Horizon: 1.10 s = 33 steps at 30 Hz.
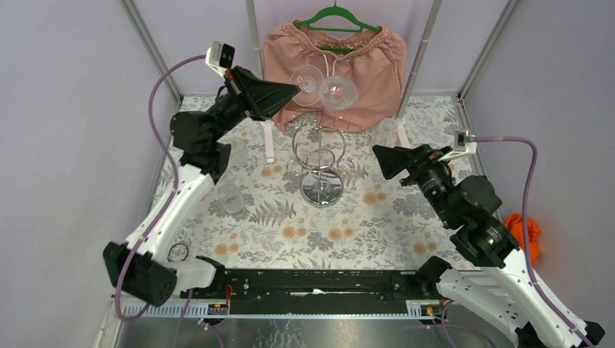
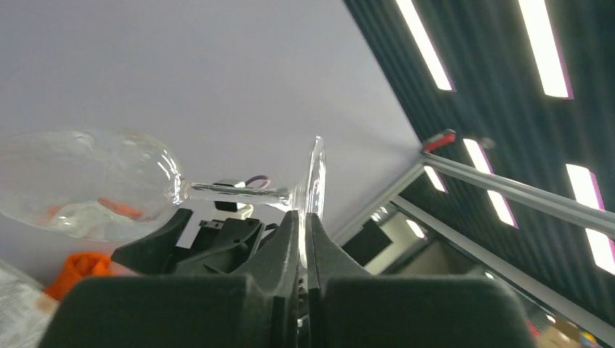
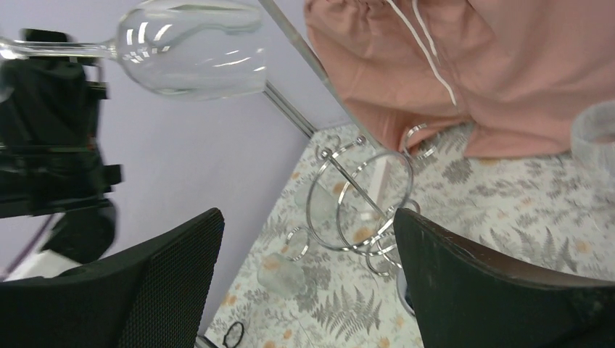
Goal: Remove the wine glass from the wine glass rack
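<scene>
The glass (image 1: pixel 328 88) is clear and empty. It lies on its side, high in the air and off the rack (image 1: pixel 320 165). The left gripper (image 1: pixel 294 88) pinches the edge of its round foot. The rack is shiny wire, with loops on top and a round mirror base. It stands upright, lower down than the glass.

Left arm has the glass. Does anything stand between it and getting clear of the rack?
Nothing visible does. The left fingers are shut on the foot of the glass, which hangs sideways in the air, above and apart from the rings of the rack. The right fingers are open, beside the rack, out of the way.
</scene>
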Available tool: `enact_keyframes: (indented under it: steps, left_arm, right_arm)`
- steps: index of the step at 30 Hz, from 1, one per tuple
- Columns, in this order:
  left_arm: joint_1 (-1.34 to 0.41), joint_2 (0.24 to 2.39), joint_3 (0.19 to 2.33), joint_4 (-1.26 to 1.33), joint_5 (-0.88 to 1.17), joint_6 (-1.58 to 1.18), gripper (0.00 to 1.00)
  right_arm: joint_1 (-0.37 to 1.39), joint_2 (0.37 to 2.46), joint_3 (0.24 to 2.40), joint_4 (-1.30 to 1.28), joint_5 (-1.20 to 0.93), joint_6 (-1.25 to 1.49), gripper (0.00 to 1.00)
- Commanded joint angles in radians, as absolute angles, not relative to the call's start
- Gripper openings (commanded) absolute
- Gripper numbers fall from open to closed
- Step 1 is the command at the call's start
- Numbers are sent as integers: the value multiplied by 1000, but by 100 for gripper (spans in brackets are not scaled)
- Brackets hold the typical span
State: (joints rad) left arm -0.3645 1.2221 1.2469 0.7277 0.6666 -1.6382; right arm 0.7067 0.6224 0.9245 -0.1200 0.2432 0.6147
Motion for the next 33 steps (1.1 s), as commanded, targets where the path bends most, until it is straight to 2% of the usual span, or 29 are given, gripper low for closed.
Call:
enact_keyframes:
  steps: [1, 4, 7, 19, 26, 33]
  left_arm:
    - [-369, 1329, 1261, 1288, 681, -1879, 0]
    - [-369, 1444, 1270, 1511, 652, -2042, 0]
    - [-370, 1517, 1251, 1607, 632, -2123, 0]
    - [-336, 1565, 1325, 1612, 623, -2174, 0]
    - [-229, 1525, 1243, 1615, 593, -2262, 0]
    - [-118, 1501, 1237, 1618, 605, -2331, 0]
  right_arm:
    - [704, 620, 942, 41, 193, 561, 95]
    - [704, 627, 939, 90, 140, 548, 95]
    - [704, 633, 941, 117, 114, 525, 95]
    - [700, 789, 1092, 179, -121, 420, 95]
    - [645, 889, 1216, 212, -338, 374, 94]
    - [541, 999, 1283, 305, -518, 472, 95]
